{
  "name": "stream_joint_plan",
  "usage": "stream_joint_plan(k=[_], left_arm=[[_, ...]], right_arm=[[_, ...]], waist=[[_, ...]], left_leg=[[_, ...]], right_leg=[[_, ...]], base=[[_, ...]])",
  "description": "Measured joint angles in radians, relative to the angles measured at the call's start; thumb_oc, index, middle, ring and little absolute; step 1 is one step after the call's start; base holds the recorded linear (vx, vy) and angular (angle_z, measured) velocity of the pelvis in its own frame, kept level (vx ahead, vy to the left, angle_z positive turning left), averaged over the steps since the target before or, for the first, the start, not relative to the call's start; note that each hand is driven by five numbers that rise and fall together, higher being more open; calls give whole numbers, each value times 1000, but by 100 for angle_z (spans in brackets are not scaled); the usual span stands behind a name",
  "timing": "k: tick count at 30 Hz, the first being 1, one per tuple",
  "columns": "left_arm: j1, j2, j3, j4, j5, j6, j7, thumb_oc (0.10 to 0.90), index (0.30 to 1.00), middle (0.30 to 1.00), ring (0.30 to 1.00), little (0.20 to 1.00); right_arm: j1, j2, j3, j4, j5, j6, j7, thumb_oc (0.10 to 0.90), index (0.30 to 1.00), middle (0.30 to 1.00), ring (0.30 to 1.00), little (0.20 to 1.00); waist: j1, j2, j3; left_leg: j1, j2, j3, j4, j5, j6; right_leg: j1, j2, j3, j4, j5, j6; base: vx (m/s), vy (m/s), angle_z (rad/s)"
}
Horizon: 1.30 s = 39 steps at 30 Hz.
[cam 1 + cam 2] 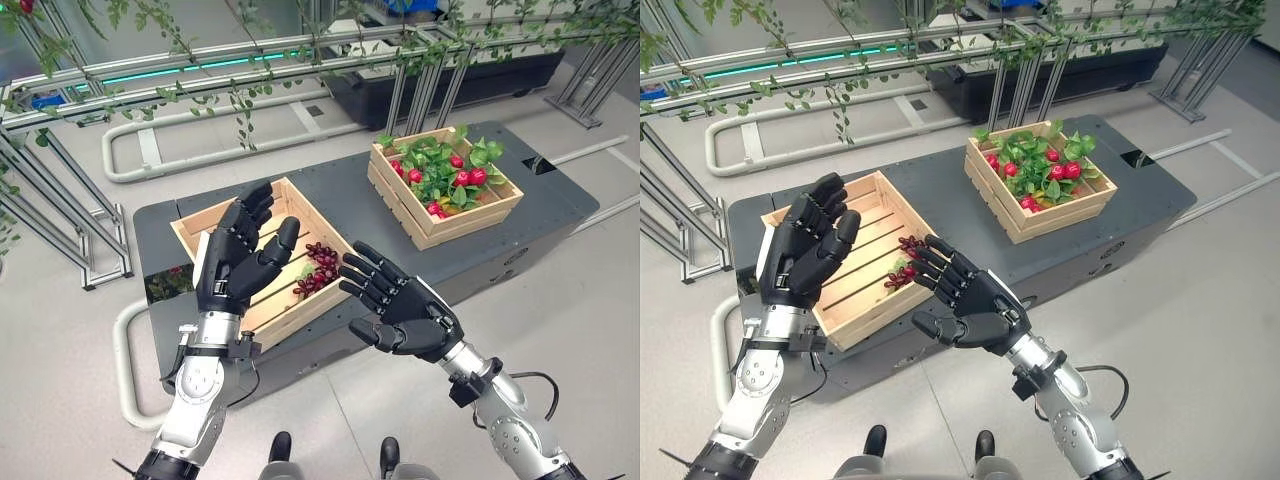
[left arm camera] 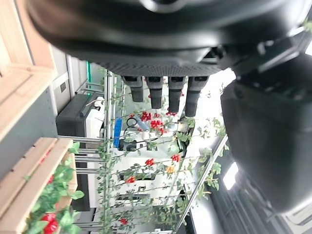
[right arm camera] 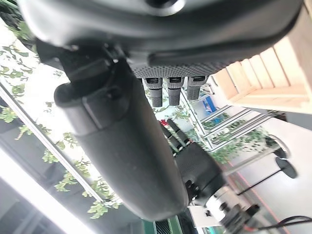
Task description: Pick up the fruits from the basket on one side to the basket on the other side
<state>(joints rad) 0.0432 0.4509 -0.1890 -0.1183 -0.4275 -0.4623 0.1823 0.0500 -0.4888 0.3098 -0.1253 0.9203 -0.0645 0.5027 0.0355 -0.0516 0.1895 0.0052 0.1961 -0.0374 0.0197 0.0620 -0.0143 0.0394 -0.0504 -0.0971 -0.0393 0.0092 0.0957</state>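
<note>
A: Left eye view, both hands raised over the near edge of the dark grey tabletop [image 1: 330,185]. Left hand [image 1: 235,262] upright, palm turned inward, fingers straight and spread, thumb out; it holds nothing.

B: Right hand [image 1: 400,300]?

A: Lower, just in front of the tabletop edge, palm facing the left hand, fingers extended and slightly fanned, thumb [image 1: 372,334] tucked forward. Nothing in it. The two hands are apart, not touching.

B: Wrist views agree?

A: Left wrist view shows its fingers [image 2: 168,92] straight with open air past them. Right wrist view likewise, fingers [image 3: 173,90] straight, nothing between them and the thumb.

B: Fruit?

A: Two wooden slatted crates on the tabletop. Near crate [image 1: 205,232], on the robot's left, holds a dark red bunch of small fruits [image 1: 317,268] lying on the slats toward its right corner, just beyond the right hand's fingertips. Far crate [image 1: 440,225], on the right and well apart, holds red round fruits [image 1: 470,177] among green leaves [image 1: 435,165].

B: Surroundings?

A: Metal rail frames [image 1: 200,60] behind the tabletop, strung with leafy vines [image 1: 240,115].
</note>
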Motion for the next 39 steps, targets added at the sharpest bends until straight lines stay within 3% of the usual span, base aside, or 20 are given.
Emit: stream_joint_plan(k=[2,4,6,10,11,15,17,19,21,30,36,39], left_arm=[[0,-5,1,0,0,0,4,800,900,900,900,900],[-2,-9,0,-1,0,0,-5,800,900,900,900,900],[-1,-10,-1,-1,0,0,-16,800,900,900,900,900],[-3,-14,-1,-1,2,0,-17,800,900,900,900,900],[-3,-15,-1,-2,3,0,-17,800,900,900,900,900],[-15,-20,-1,1,0,-1,-13,800,900,900,900,900],[-15,-22,-1,3,0,-6,-15,800,900,900,900,900],[-14,-22,-1,3,-1,-24,-21,800,900,900,900,900],[-13,-22,-1,3,-1,-32,-22,800,900,900,900,900],[-14,-20,2,2,1,-33,-32,800,900,900,900,900],[-34,-4,3,2,23,-21,-26,800,900,900,900,900],[-34,8,18,2,30,-11,-20,800,900,900,900,900]], right_arm=[[3,-11,-2,0,1,1,1,800,900,900,900,900],[13,-8,-9,-1,10,1,21,800,900,900,900,900],[15,-9,-9,-1,9,1,32,800,900,900,900,900],[8,6,-10,0,8,1,40,800,900,900,900,900],[6,12,-9,0,7,1,40,800,900,900,900,900],[6,42,-8,2,-14,3,44,800,900,900,900,900],[4,44,-8,3,-14,2,47,800,900,900,900,900],[5,47,-8,11,-14,1,57,800,900,900,900,900],[16,42,-4,20,-9,1,76,800,900,900,900,900],[31,54,-3,18,-6,1,75,800,900,900,900,900],[28,69,19,20,-6,1,65,800,900,900,900,900],[27,69,22,19,-6,1,65,800,900,900,900,900]], waist=[[-2,-12,-6],[-10,-15,-7],[-6,-16,-8],[-5,-14,-9],[-5,-1,-14],[-6,-2,-10],[-4,9,-3],[3,38,12],[36,41,11],[39,33,8],[43,15,5],[49,-1,0]], left_leg=[[-16,5,25,42,40,-9],[-53,6,51,89,93,-59],[-58,2,70,93,123,-66],[-19,-79,62,-36,105,-60],[1,-104,61,-78,111,-65],[3,-112,73,-108,91,-82],[-6,-119,108,-108,84,-73],[-4,-116,141,-106,49,-20],[4,-130,150,-104,39,-13],[22,-195,147,-102,21,42],[27,-201,118,-75,2,68],[27,-212,92,-76,2,71]], right_leg=[[18,4,-12,-14,-14,-19],[34,10,-52,-15,-23,-45],[44,6,-78,-14,-32,-65],[48,-10,-75,-27,-35,-69],[52,0,-75,-31,-35,-66],[62,8,-103,-48,-39,-47],[66,2,-129,-49,-39,-36],[79,10,-145,-49,-42,-27],[78,-5,-133,-43,-44,-22],[80,-69,-138,11,-70,34],[-14,-105,-136,266,-135,24],[-12,-122,-128,269,-142,17]], base=[[124,-270,19],[94,-141,34],[90,4,31],[130,107,7],[144,193,14],[107,215,27],[130,276,39],[197,333,23],[211,344,-9],[125,284,4],[60,93,17],[45,-141,23]])
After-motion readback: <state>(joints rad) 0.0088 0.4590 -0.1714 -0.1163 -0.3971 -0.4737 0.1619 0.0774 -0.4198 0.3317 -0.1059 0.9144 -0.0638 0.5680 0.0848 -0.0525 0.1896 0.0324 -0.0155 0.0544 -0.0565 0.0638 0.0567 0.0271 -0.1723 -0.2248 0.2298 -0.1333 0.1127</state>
